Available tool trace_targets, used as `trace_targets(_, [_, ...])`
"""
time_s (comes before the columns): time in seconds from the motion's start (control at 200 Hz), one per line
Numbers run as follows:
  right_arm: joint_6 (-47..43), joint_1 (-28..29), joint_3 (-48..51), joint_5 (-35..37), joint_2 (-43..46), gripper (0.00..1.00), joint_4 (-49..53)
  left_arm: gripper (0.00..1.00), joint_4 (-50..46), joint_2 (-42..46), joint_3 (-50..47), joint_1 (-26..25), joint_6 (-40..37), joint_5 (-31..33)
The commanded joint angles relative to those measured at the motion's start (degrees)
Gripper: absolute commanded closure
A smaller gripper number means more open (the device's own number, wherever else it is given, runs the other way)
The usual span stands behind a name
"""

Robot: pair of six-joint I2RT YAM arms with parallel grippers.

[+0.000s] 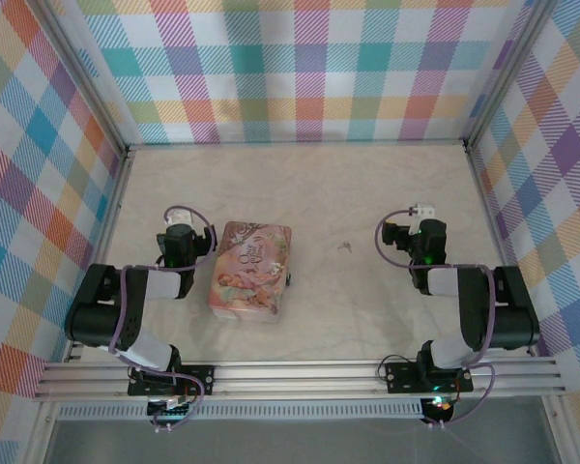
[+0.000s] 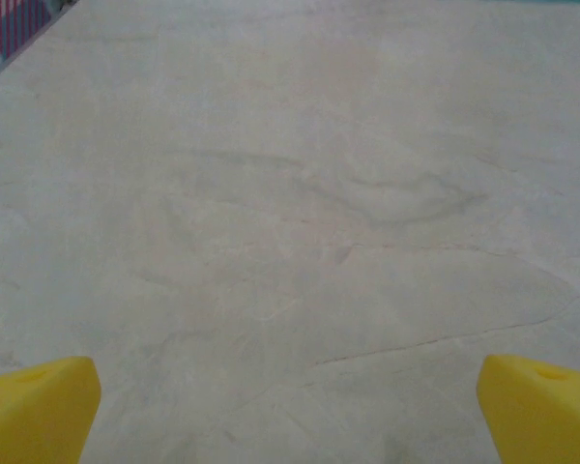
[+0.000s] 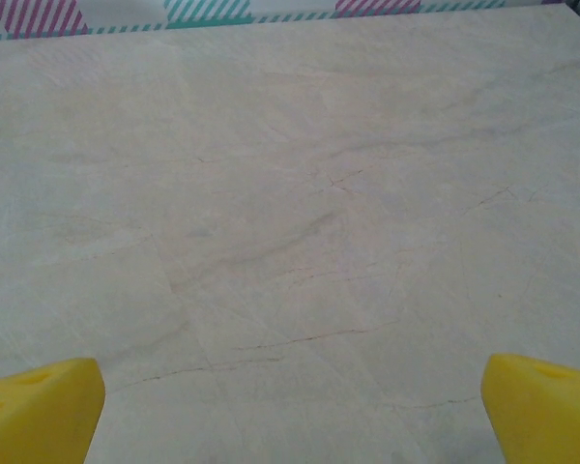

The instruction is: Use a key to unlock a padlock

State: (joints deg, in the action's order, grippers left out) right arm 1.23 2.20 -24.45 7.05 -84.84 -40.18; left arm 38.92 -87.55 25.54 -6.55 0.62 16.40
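The pale marbled worktop carries a pink illustrated tin left of centre, the biggest loose thing on it. The left gripper stands released just left of the tin. Its yellow fingertips are spread wide over bare worktop with nothing between them. The right gripper is likewise released and grasping nothing, well over to the right side. The padlock appears to be the small dark speck against the tin's right edge, though it is too small to tell whether it touches the tin. The key looks to be the faint grey sliver lying alone on open worktop between the tin and the right arm. Both pieces are probably light, hard and slick metal, so they may skid or flip under a fingertip. The padlock would best be pinched across its flat body, with the keyhole left free. The key lies flat and thin, so it likely needs a pinch at its broader head.
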Motion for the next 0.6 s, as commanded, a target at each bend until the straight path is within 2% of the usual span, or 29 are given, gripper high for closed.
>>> trace_targets(0.0, [1.03,-0.39,-5.44,-0.06,5.91,0.0,11.87,0.0,-10.74,4.35,6.17,0.91,0.49,1.36])
trace_targets(0.065, [2.98,-0.4,-7.41,-0.25,8.36,0.0,16.97,0.0,-12.35,6.4,6.58,0.66,0.74,2.83])
trace_targets(0.22, [9.14,-0.41,-8.66,-4.94,14.39,0.0,20.29,0.0,-17.04,15.18,7.16,0.98,6.79,4.17])
trace_targets(0.285, [16.99,-0.6,-10.65,-6.14,16.72,0.0,25.75,0.0,-25.47,18.49,10.35,1.76,16.24,3.96])
trace_targets(0.355, [30.77,-1.01,-14.63,-1.34,17.77,0.0,38.15,0.0,-41.17,20.84,15.17,2.51,31.8,7.06])
trace_targets(0.38, [32.13,-1.68,-15.77,-3.68,17.42,0.0,40.23,0.0,-43.96,21.26,16.05,3.15,33.88,4.99])
trace_targets(0.505, [29.79,-2.2,-20.26,-18.77,14.5,0.0,44.07,0.0,-48.52,22.83,16.33,3.56,35.02,-8.98])
trace_targets(0.595, [30.48,-2.05,-20.26,-24.8,14.5,0.0,45.4,0.0,-49.8,24.64,14.86,3.39,35.04,-17.39])
